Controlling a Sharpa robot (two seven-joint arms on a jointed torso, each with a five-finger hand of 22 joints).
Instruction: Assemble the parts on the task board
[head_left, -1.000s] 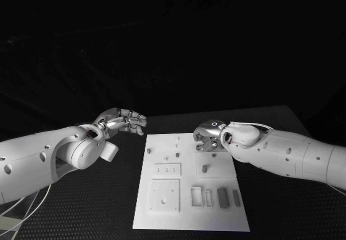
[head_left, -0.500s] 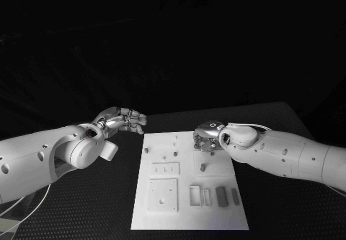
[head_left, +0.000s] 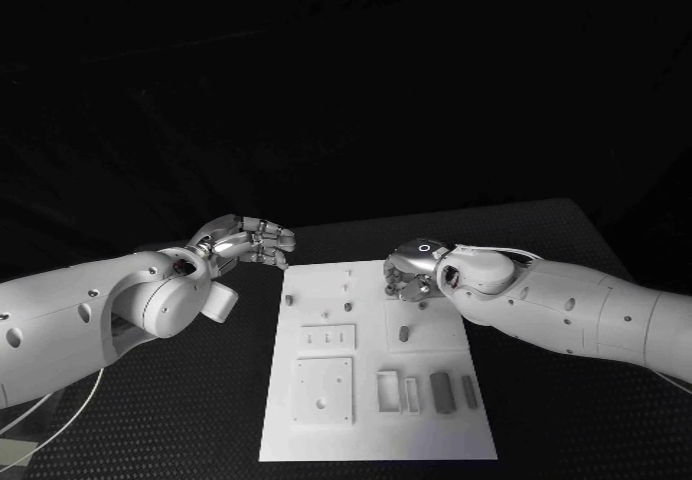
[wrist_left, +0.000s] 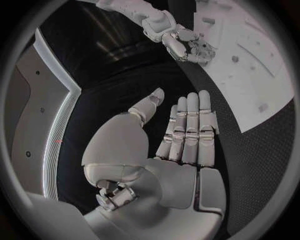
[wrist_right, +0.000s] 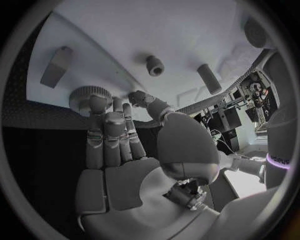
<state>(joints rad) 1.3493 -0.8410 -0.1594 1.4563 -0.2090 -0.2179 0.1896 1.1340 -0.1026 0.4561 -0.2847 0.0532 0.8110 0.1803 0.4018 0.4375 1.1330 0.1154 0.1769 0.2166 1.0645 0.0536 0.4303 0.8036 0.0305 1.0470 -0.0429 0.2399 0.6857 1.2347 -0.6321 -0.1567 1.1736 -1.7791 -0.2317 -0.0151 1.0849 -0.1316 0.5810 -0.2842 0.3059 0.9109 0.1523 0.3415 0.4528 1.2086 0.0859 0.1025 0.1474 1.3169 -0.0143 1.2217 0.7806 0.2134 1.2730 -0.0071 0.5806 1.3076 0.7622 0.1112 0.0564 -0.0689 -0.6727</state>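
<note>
The task board (head_left: 378, 375) is lying in the middle of the black surface (head_left: 577, 400), long side running away from the robot, so both arms are reaching it from either flank. The right hand (head_left: 408, 272) is working at the board's far right corner; in the right wrist view its fingertips (wrist_right: 100, 107) are reaching down to a round, ridged, gear-like part (wrist_right: 84, 95) sitting near the board's edge, touching or just about touching it, which reads as the start of a pick. Whether the fingers are already gripping it I cannot tell; nothing is plainly lifted. Near that gear, 2 short pegs (wrist_right: 155, 65) are standing on the board and a flat block (wrist_right: 55, 65) is lying beside them, likely waiting their turn. The left hand (head_left: 248, 240) is hovering over the surface just off the board's far left corner, apart from it; in the left wrist view its fingers (wrist_left: 190, 125) are lying straight and side by side with the thumb apart, released and holding nothing, seemingly parked out of the way while the right hand is acting. At the board's near end, several upright rectangular parts (head_left: 443, 392) are standing in a row beside a square plate (head_left: 325, 390). Compared with 1 s ago, the right hand is sitting slightly lower and closer in over the board's corner, while the left hand is keeping much the same pose; the whole picture is also shifting a little, so part of that is likely the camera.
</note>
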